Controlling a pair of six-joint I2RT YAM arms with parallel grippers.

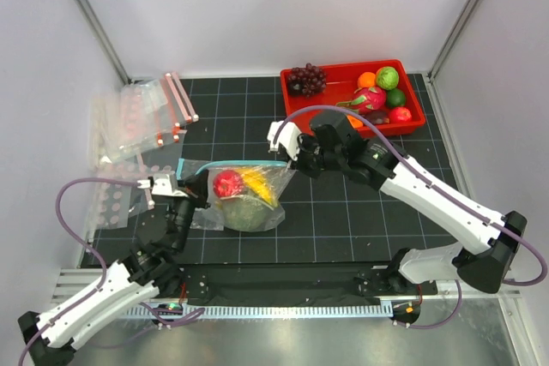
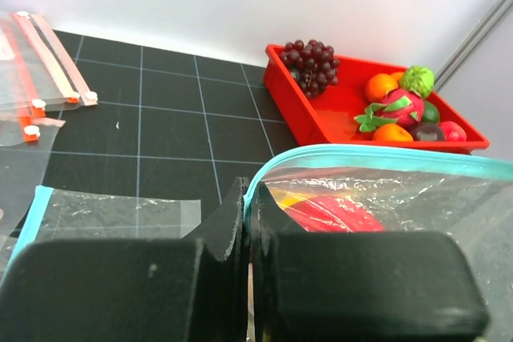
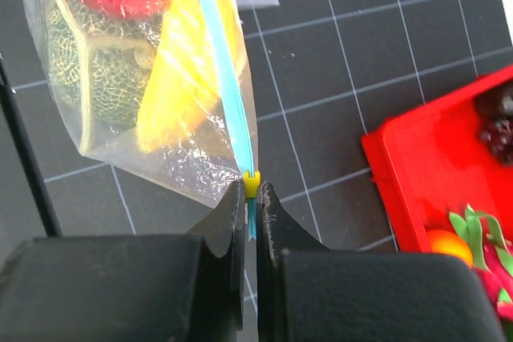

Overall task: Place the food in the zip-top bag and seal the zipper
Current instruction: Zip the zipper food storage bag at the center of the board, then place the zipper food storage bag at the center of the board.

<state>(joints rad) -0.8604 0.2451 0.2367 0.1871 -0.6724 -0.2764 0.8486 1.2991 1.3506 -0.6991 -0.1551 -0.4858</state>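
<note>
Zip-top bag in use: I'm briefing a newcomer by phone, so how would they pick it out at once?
Over the black gridded mat, look near the middle, left of the red tray. The zip-top bag hangs holding fruit, left pincer and right pincer shut on its mouth's ends. Its strip is teal-blue; the empty bags at rear left have pink-red strips.

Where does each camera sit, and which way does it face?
Top: above and behind the bases, looking down; both arms show, left gripper and right gripper pinching the bag.
Left wrist: low, facing the red tray; its shut fingers show.
Right wrist: looking down at the bag; its shut fingers show.
Both wrist views share bag and tray.
</note>
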